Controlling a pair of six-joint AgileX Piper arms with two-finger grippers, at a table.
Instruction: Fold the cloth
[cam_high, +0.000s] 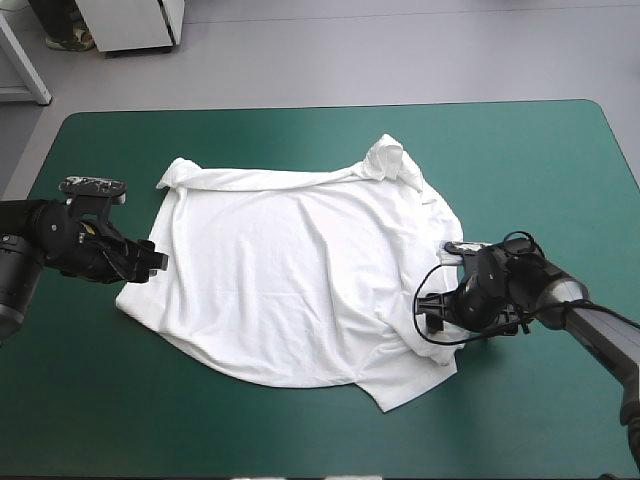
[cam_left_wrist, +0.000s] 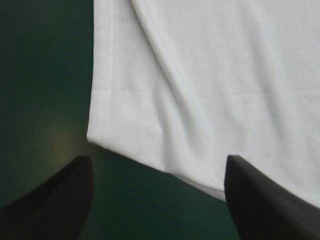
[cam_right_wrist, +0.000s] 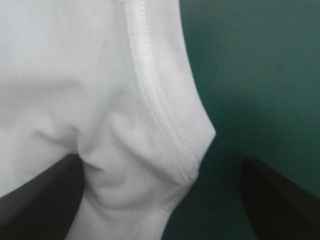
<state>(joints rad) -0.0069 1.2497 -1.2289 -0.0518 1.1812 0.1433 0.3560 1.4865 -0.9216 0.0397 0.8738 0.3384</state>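
Left gripper wide apart, empty. T-shirt hem corner just ahead, well below jaws. Right gripper also wide, with stitched hem fold bulging between jaws.

T-shirt lies spread but rumpled on cover, between both grippers.

Risks:
- Left pinches single layer or cover, so corner slips.
- Right bites bunched fold and drags creases into fold.

Cloth thin, limp, soft. Hem double-stitched. Cover smooth.

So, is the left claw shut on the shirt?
No, the left claw stands open, the shirt corner lying loose below its spread fingers.
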